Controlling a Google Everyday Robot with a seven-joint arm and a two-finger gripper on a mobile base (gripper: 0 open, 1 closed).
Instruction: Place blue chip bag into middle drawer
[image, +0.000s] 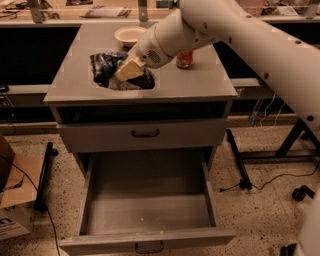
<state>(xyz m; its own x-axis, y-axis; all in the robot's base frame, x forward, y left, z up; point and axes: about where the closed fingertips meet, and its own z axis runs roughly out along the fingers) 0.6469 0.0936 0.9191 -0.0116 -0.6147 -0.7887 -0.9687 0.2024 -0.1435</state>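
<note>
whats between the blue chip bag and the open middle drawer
In the camera view, the closed upper drawer front sits between blue chip bag and middle drawer; the gripper is at the bag.
</note>
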